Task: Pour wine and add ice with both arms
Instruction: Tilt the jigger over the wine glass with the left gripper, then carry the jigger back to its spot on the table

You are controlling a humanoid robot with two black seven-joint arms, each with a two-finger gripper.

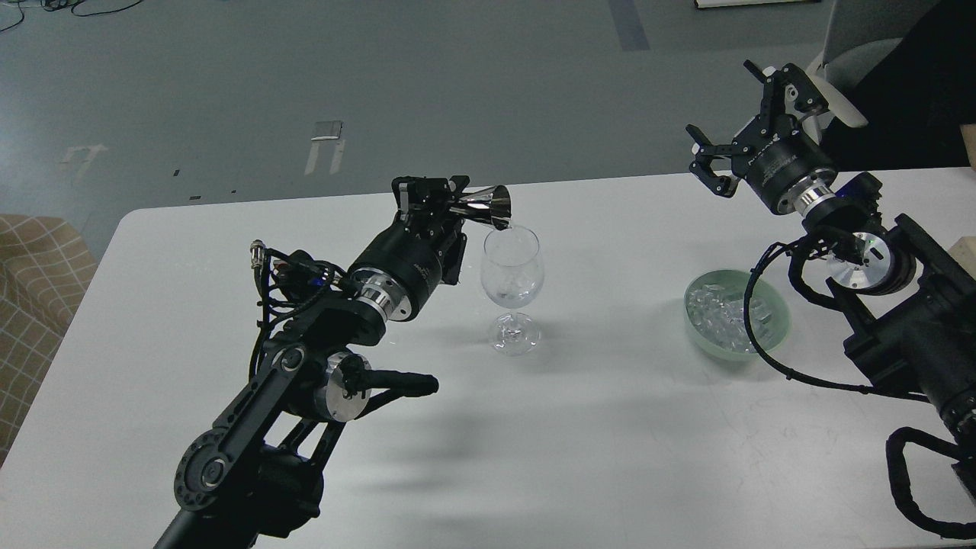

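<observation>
My left gripper [446, 200] is shut on a shiny metal jigger [488, 206], tipped sideways with its mouth over the rim of a clear stemmed glass [512, 286]. The glass stands upright at the table's middle. A little clear wine [512, 292] sits in its bowl, barely visible. The ice [720, 313], a heap of small clear cubes, lies in a pale green bowl [772, 335] to the right. My right gripper [743, 122] is open and empty, raised above and behind the bowl.
The white table [610, 427] carries the glass, the bowl and a beige block at its right edge. My right arm's cable [770, 358] loops over the bowl's near rim. A checked chair [30, 290] stands off the left edge.
</observation>
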